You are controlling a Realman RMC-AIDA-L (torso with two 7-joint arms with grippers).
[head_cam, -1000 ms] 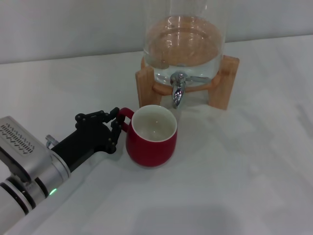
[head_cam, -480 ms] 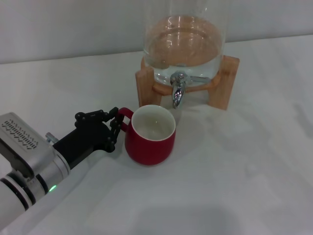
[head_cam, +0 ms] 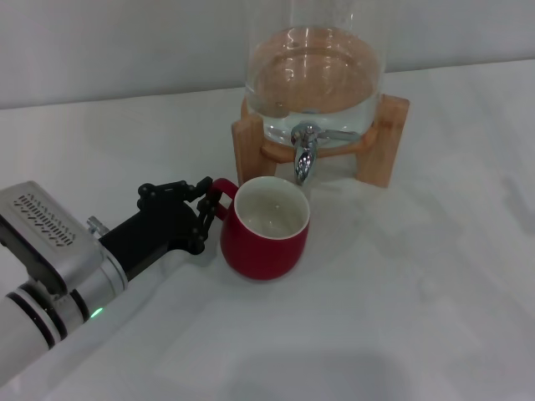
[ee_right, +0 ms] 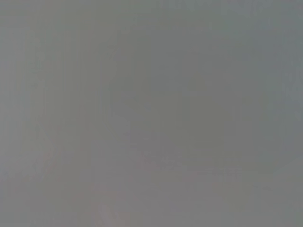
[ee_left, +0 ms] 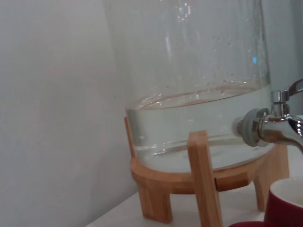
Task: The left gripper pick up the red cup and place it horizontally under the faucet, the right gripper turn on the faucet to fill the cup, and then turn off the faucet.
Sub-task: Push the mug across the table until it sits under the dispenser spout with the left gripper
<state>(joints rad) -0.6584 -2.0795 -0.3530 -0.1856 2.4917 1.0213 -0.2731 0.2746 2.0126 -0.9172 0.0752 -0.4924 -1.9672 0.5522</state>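
The squat dark-red ceramic cup [head_cam: 265, 236] with a cream-white inside is seen upright on the white table [head_cam: 401, 292], just in front of and slightly below the small chrome faucet [head_cam: 304, 153]; its rim reaches under the spout's tip. The faucet projects from a clear glass dispenser [head_cam: 313, 75] partly filled with water, carried on a wooden stand [head_cam: 386, 138] at the far middle of the table. The left claw [head_cam: 207, 209], made of black jointed fingers on a grey vented wrist, is reached in from the near left and is closed narrowly on the cup's small red loop handle [head_cam: 222, 194] at the cup's left side. In the left wrist view the faucet [ee_left: 272, 127] and the cup's rim [ee_left: 286, 208] are shown close beneath the dispenser. The right claw is not seen in any view; only a blank grey field is shown by the right wrist camera.
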